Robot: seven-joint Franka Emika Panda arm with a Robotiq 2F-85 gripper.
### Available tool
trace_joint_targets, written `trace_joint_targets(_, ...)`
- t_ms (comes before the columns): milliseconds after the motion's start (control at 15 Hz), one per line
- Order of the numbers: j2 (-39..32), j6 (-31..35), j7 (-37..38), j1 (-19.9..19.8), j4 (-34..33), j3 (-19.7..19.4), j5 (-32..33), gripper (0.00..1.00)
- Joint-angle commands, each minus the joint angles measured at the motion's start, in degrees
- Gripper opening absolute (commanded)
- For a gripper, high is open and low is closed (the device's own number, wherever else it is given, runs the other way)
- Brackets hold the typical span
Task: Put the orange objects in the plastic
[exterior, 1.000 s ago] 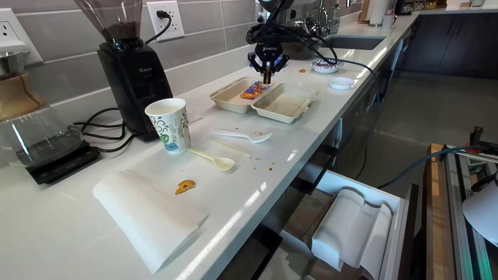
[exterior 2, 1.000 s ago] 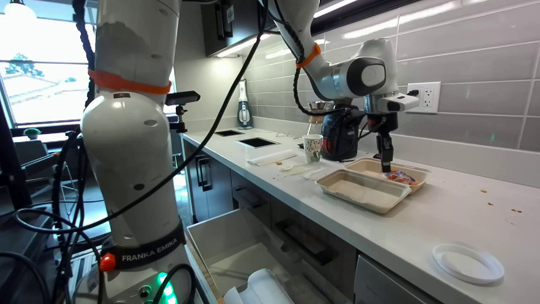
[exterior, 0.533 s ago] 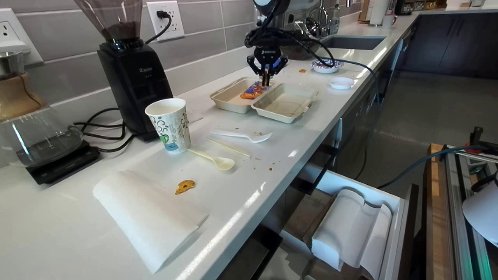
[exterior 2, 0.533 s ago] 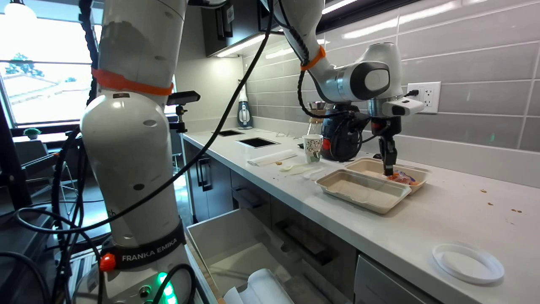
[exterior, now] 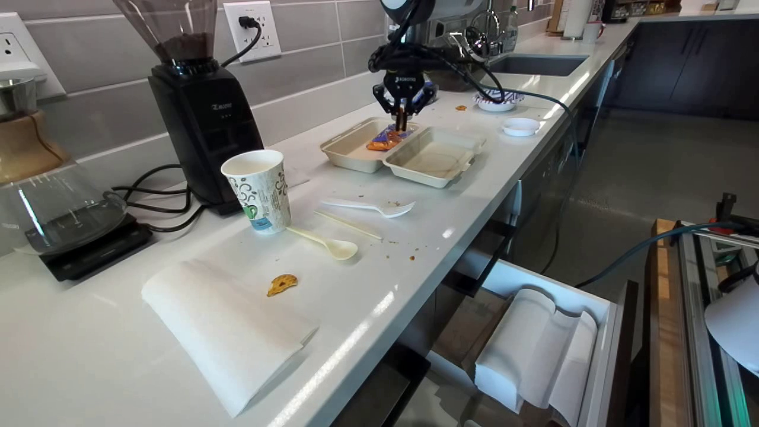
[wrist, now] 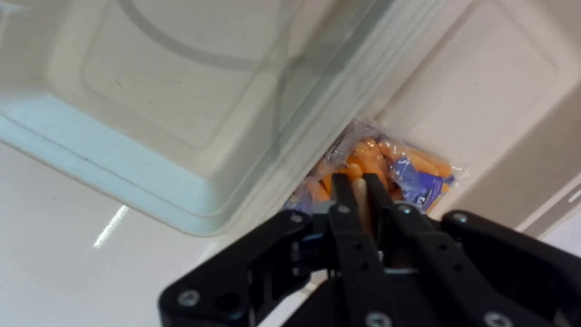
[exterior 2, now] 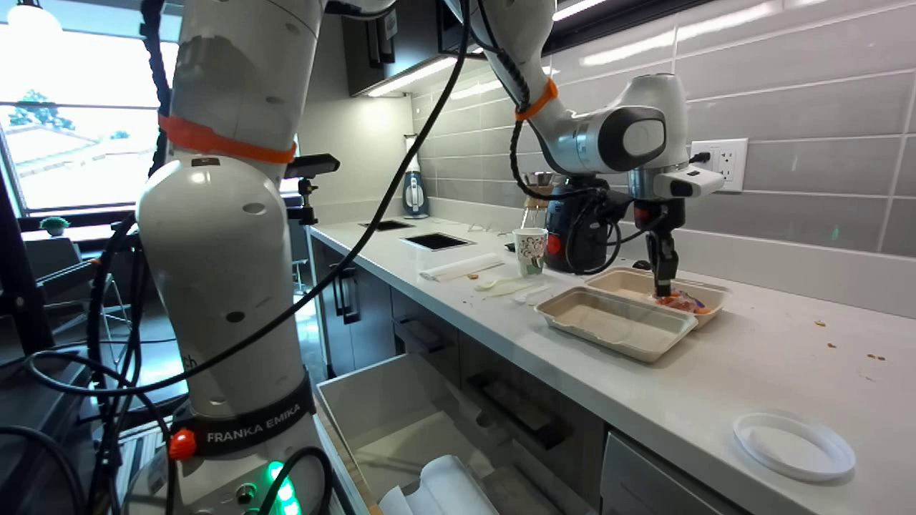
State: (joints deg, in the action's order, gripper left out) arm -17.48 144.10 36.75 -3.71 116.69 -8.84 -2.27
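Note:
My gripper (wrist: 356,177) points down over the beige clamshell box (exterior: 436,155). Its fingers are shut on a slim orange piece (wrist: 361,190), which shows between them in the wrist view. The gripper also shows in both exterior views (exterior: 401,126) (exterior 2: 664,290). The clear plastic bag (wrist: 426,187) with a purple label lies in the box half by the wall, with several orange pieces (wrist: 368,154) in it. The fingertips are right at the bag in the wrist view; whether they touch it I cannot tell. The bag also shows in both exterior views (exterior: 386,139) (exterior 2: 683,301).
A paper cup (exterior: 261,193), a white fork (exterior: 379,207), a spoon (exterior: 335,246) and a chip-like piece (exterior: 282,284) are on the counter. A black coffee grinder (exterior: 207,124) stands by the wall. A round white lid (exterior 2: 794,445) and crumbs (exterior 2: 876,357) lie beyond the box.
My gripper has moved a little down and closer to the plastic bag, still with the orange piece between its fingers. The box and bag have not visibly moved.

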Motion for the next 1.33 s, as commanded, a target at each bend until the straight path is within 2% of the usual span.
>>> trace_joint_targets(0, -2.3, -0.8, -1.4, -0.1, -2.3, 0.0, -1.7, 0.03)
trace_joint_targets(600, -4.5, -0.3, 0.8, 0.8, -4.3, -1.1, -0.5, 0.03)
trace_joint_targets(1267, -4.3, -2.7, -1.0, 0.2, -4.8, -0.3, -2.8, 0.03)
